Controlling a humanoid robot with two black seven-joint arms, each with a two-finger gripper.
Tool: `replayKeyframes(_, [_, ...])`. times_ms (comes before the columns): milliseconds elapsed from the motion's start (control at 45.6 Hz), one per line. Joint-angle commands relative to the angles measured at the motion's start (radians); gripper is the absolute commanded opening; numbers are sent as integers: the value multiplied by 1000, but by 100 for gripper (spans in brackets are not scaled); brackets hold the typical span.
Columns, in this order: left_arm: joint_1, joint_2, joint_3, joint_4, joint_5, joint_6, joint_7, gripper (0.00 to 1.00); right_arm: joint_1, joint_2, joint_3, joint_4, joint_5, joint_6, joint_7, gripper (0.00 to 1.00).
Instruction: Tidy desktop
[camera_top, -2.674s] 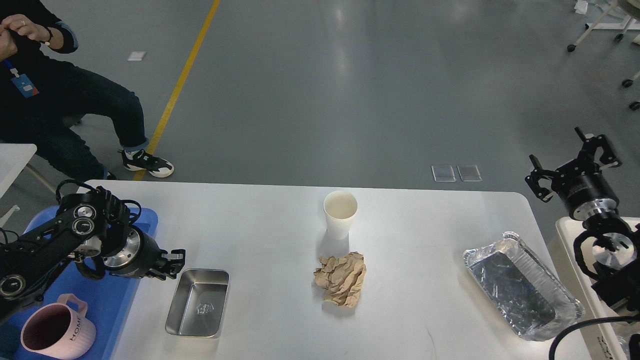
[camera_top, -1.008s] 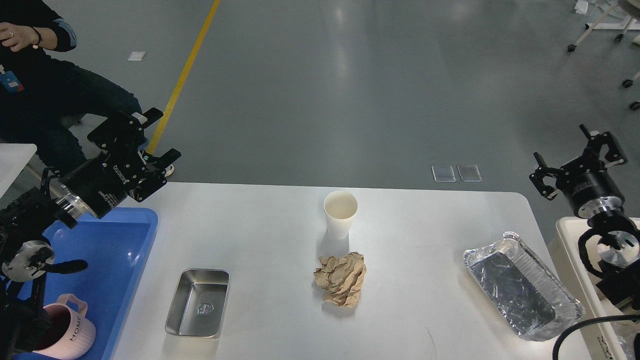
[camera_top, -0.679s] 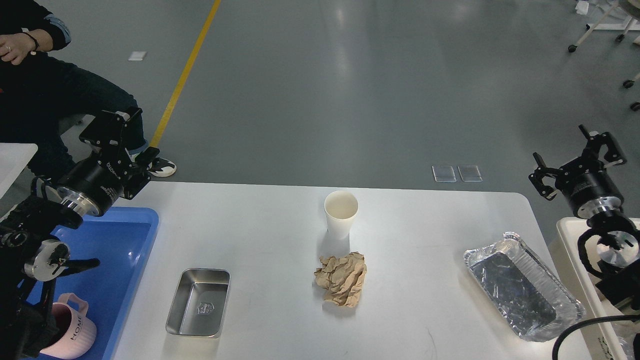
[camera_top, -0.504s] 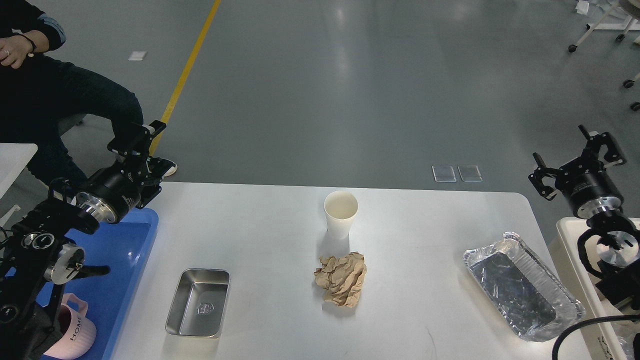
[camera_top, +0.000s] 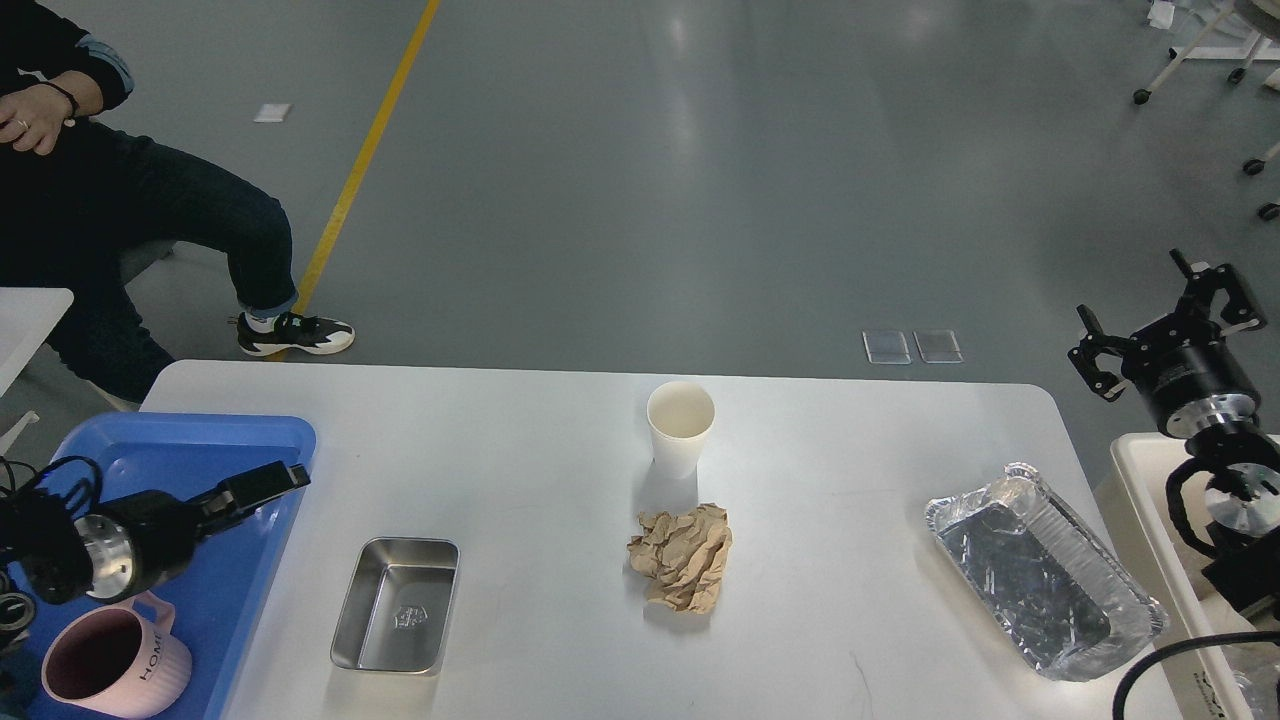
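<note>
The desktop (camera_top: 500, 480) fills the near half of the scene, carrying a steel tray (camera_top: 396, 606), a paper cup (camera_top: 680, 427), crumpled brown paper (camera_top: 684, 556) and a foil pan (camera_top: 1045, 585). The left gripper (camera_top: 262, 482) hangs over the blue tray (camera_top: 200, 440); its finger spacing cannot be told. The right gripper (camera_top: 1165, 320), off the right edge, has fingers spread, empty.

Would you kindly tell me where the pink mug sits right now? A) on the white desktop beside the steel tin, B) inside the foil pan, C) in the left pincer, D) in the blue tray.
D: the pink mug rests in the blue tray, at its near end.
</note>
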Motion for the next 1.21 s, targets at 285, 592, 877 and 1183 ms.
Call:
replayKeyframes(285, [-130,603,279,-49,-90,108,-555,99,-3,-8,0,0,0,0,-1,100])
replayKeyframes(592, [-124,727,457,-49,-174,355,-821,99,2,-8,-2,5,-2,0,-1,100])
replayKeyframes(877, [-116,802,477,-52,-266,341,-917,99,2,-9,-2,5,-2,0,-1,100])
replayKeyframes(1183, [-117,821,476,-51,-265,256,-919,98,-3,-11,-3,5,-2,0,-1,100])
